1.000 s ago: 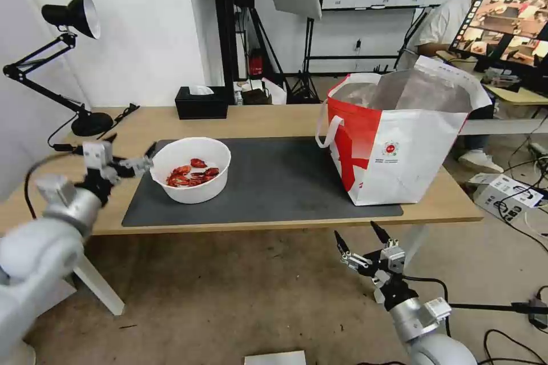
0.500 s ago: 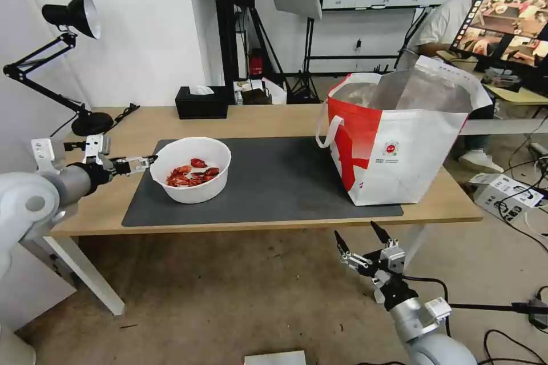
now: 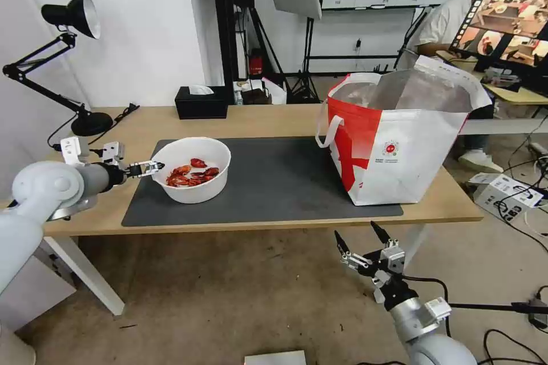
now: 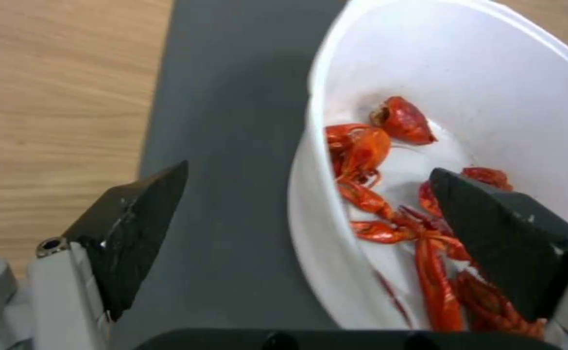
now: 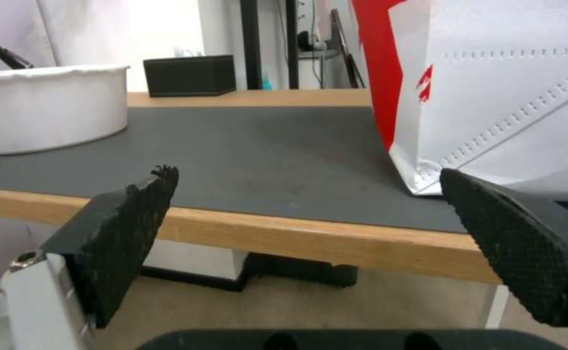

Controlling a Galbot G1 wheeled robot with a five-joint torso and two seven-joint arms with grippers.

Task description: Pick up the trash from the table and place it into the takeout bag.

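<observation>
Head view: white bowl (image 3: 191, 169) sits on the left part of the dark grey mat (image 3: 274, 182), on the light-wood surface (image 3: 257, 119). Red crayfish shells (image 3: 191, 173) lie in the bowl's bottom. Left gripper (image 3: 153, 168) is at the bowl's left rim, jaws apart. Takeout bag (image 3: 399, 142) stands upright on the right end of the mat, mouth open, silver foil lining showing; what lies inside cannot be told. Black tissue box (image 3: 201, 102) at the far edge, desk lamp (image 3: 68, 62) far left. Right gripper (image 3: 362, 239) is just short of the near edge of the surface, in front of the bag, jaws apart.

Left wrist view: left gripper (image 4: 303, 194) straddles the bowl (image 4: 465, 73) wall, one jaw outside over the mat (image 4: 232, 97), the other inside above the shells (image 4: 387, 184). Jaws apart, not yet touching the wall.

Right wrist view: right gripper (image 5: 310, 187) jaws wide apart, holding nothing, level with the surface (image 5: 284, 233) edge. Bowl (image 5: 47, 114) far left, bag (image 5: 504, 92) right, tissue box (image 5: 190, 75) beyond.
</observation>
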